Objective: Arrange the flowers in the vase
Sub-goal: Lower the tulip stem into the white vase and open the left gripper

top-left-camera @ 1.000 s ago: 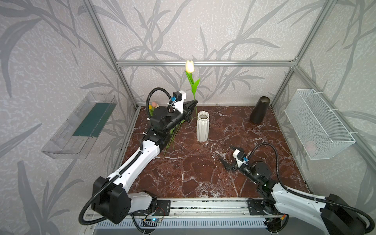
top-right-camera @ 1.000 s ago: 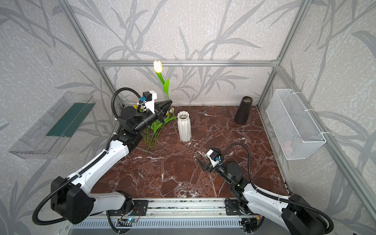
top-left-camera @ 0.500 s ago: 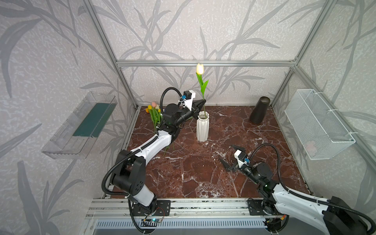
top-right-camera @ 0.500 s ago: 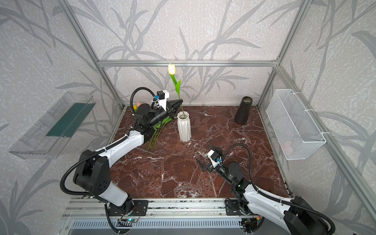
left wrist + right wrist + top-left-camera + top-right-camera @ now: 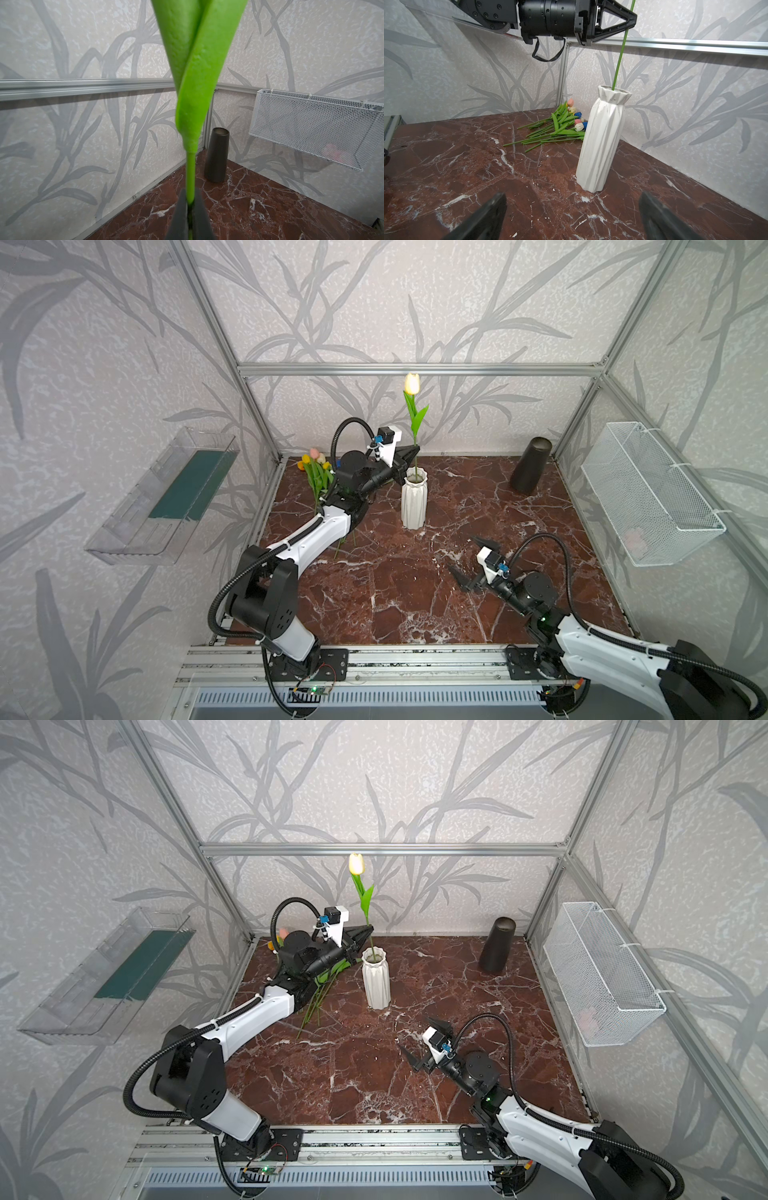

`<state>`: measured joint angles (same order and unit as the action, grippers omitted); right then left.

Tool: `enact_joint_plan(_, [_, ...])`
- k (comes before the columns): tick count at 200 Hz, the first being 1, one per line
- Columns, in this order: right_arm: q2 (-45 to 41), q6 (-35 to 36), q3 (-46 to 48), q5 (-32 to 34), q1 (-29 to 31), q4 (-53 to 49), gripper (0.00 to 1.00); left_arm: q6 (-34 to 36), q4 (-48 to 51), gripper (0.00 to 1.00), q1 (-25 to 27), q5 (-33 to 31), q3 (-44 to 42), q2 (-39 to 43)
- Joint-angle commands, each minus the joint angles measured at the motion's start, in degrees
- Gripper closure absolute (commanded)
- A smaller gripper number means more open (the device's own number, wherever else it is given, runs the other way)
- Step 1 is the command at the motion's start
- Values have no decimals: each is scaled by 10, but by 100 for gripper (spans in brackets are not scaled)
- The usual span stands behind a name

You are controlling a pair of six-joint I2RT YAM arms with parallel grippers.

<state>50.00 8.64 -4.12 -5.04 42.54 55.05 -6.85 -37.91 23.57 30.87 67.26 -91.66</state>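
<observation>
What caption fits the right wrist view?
Left end effector holds a tulip stem in the white vase; spare tulips nearby.

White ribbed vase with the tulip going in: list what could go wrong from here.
The left gripper pinches the pale-headed tulip by its green stem above the white ribbed vase; a sideways push could tip the narrow vase.
The left arm hangs over the pile of loose tulips; pulling back low might drag them.

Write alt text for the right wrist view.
A white faceted vase stands on a red marble table, with a green stem entering its mouth, pinched above by the left pincer. Behind it lie loose tulips; the right pincer is open in the foreground.
</observation>
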Motion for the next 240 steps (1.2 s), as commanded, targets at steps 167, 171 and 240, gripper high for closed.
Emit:
enact_joint_plan(167, [20, 4, -17, -11, 3, 13, 0, 79, 141, 65, 2, -33, -60, 24])
enact_joint_plan(171, [21, 4, -17, -10, 2, 13, 0, 84, 150, 65, 2, -35, -61, 30])
enact_joint_plan(240, [22, -3, -18, -16, 3, 13, 0, 72, 197, 44, -22, -67, -119, 164])
